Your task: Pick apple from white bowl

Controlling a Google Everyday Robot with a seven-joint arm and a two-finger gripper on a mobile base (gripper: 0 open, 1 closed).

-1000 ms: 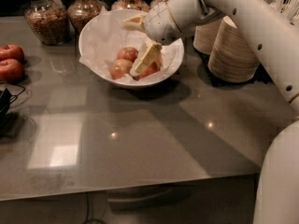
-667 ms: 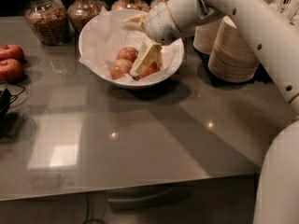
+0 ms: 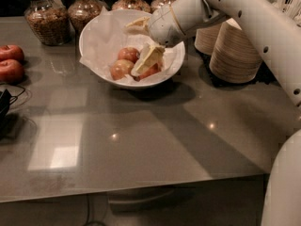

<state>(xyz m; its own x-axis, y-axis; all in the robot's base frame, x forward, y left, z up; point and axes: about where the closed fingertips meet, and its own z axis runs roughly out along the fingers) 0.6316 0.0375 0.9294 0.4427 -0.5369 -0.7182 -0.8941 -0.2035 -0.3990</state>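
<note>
Claw (image 3: 143,41) stood inside the bowl (image 3: 96,62), jaws spread, nothing held. Apple (image 3: 120,70) lay just left of the lower finger (image 3: 148,58), below a redder apple (image 3: 128,54). Recommended: shift left, straddle the apple, descend clear of the paper (image 3: 106,36), then close.

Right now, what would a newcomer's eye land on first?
The open claw hangs inside the white bowl at back centre. The yellow-tan apple lies just beside it, next to a redder apple. Two red apples lie at the far left edge.
</note>
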